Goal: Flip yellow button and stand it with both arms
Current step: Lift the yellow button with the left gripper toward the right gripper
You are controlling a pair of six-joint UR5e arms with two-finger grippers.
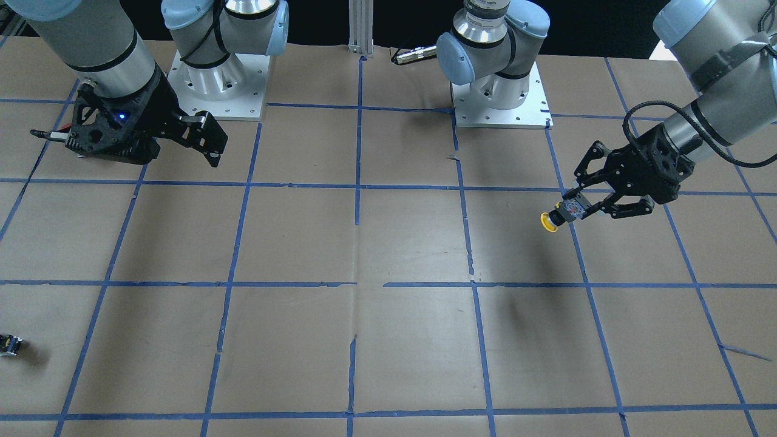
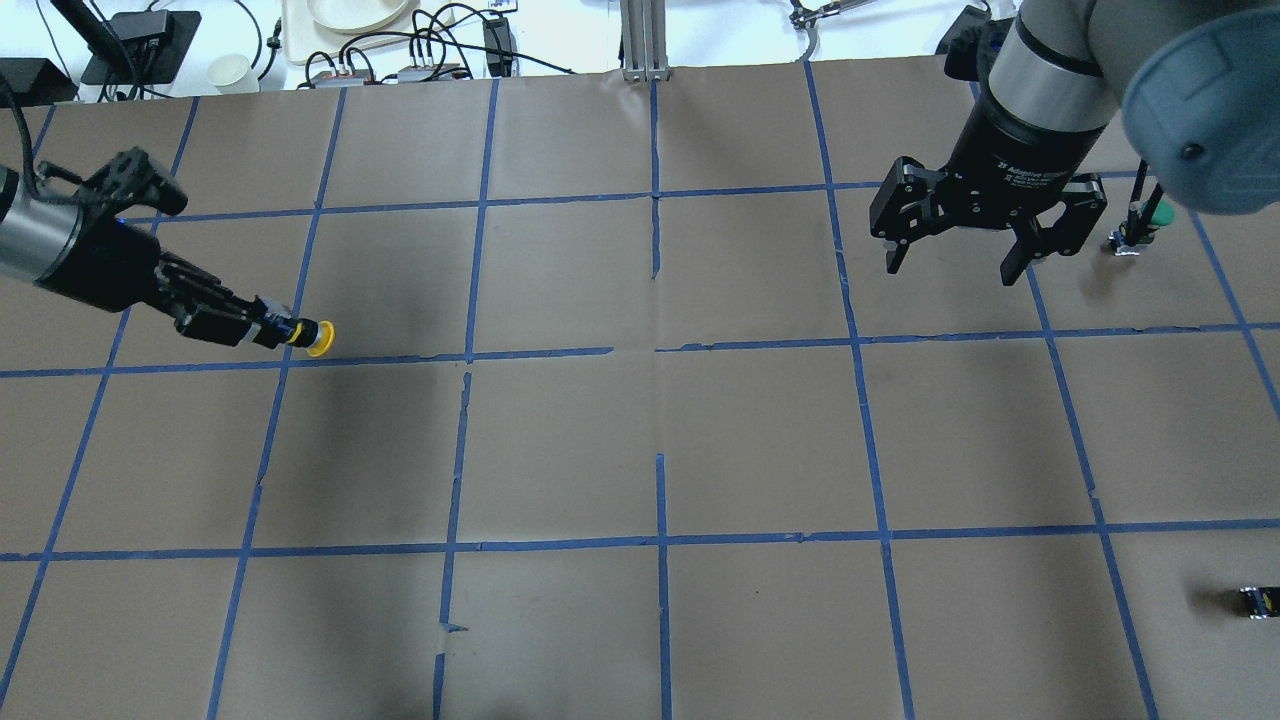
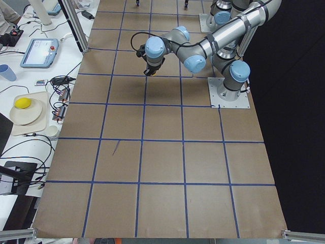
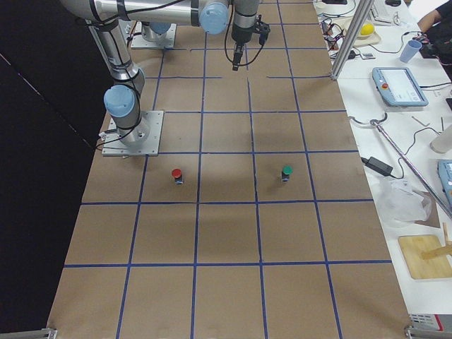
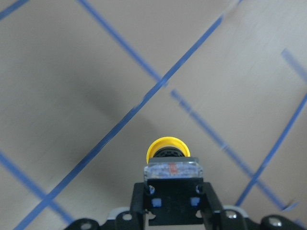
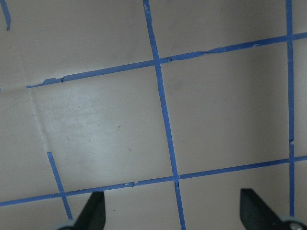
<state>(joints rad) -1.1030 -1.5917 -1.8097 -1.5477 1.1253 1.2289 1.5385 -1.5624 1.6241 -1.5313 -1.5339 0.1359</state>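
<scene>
The yellow button (image 2: 318, 337) is held sideways above the table in my left gripper (image 2: 262, 330). Its yellow cap points away from the fingers, toward the table's middle. In the front-facing view the button (image 1: 551, 221) sticks out of the left gripper (image 1: 573, 209) at the right. The left wrist view shows the fingers shut on the button's grey base (image 5: 171, 171), with the cap (image 5: 166, 147) beyond it. My right gripper (image 2: 950, 268) is open and empty, high over the table's far right. It also shows in the front-facing view (image 1: 212, 142) and the right wrist view (image 6: 172, 211).
A green-capped button (image 2: 1150, 215) stands just right of the right gripper, and shows in the right side view (image 4: 287, 171). A red-capped button (image 4: 176, 174) stands near the right arm's base. Its dark body shows at the near right edge of the top view.
</scene>
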